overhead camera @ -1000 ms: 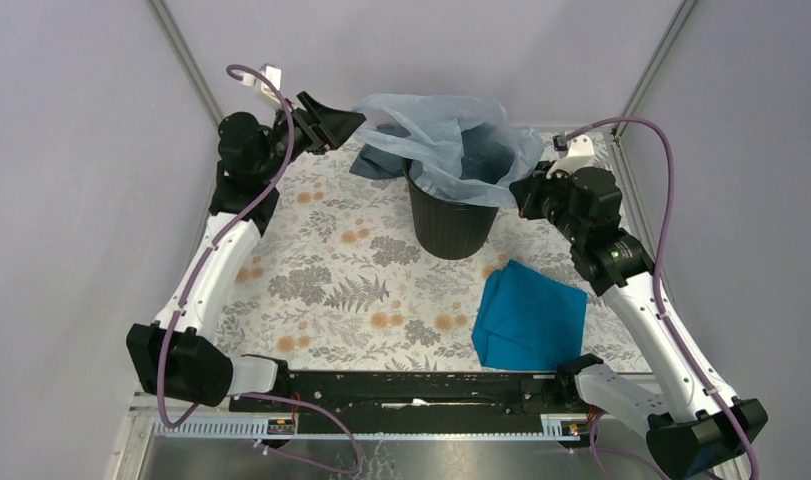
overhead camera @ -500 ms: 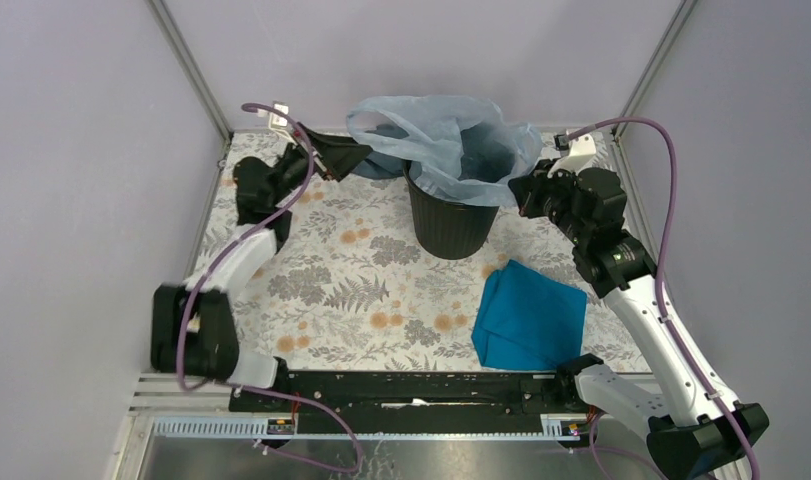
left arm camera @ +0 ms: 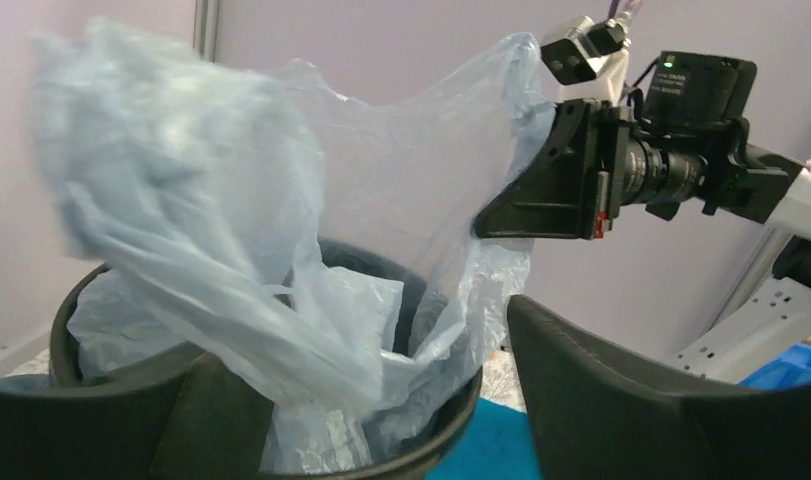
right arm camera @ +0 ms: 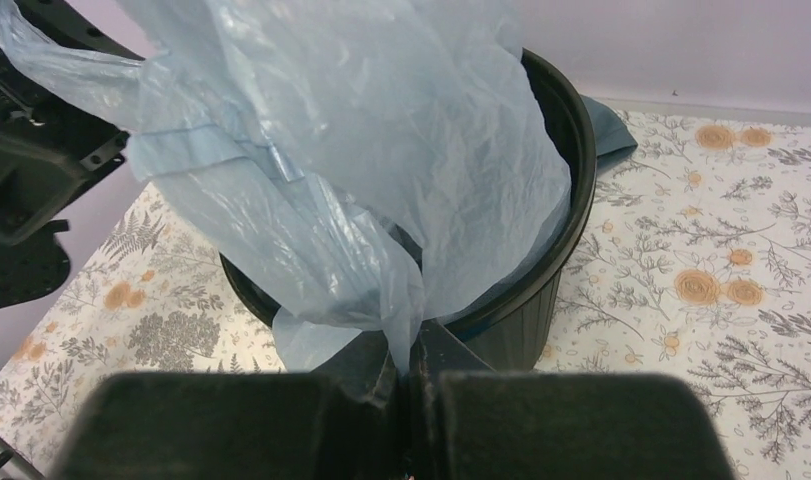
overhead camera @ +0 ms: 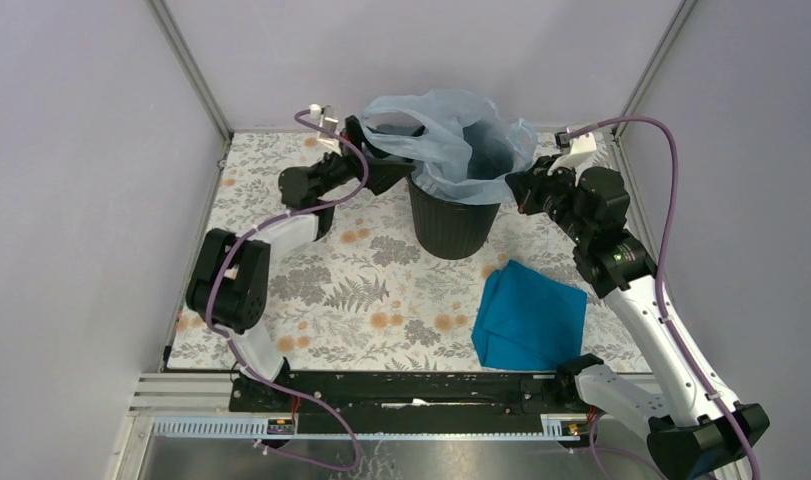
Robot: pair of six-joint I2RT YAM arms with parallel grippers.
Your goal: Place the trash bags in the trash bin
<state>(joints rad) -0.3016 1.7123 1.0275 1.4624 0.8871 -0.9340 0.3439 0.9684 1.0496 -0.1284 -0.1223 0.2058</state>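
Two sets of fingers flank the trash bin on the bench. The right fingers are pinched together on a fold of the trash bag, which spills over the rim just ahead of them, partly inside. The left fingers stand wide apart, holding nothing, with the bag billowing just ahead.

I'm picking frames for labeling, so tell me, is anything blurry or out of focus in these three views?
Left wrist view: the trash bag is smeared at its upper left, while the right arm's camera is crisp. Right wrist view: bag and trash bin are sharp, but the right gripper at the bottom edge is a soft dark mass. Top view: sharp throughout, evenly lit.
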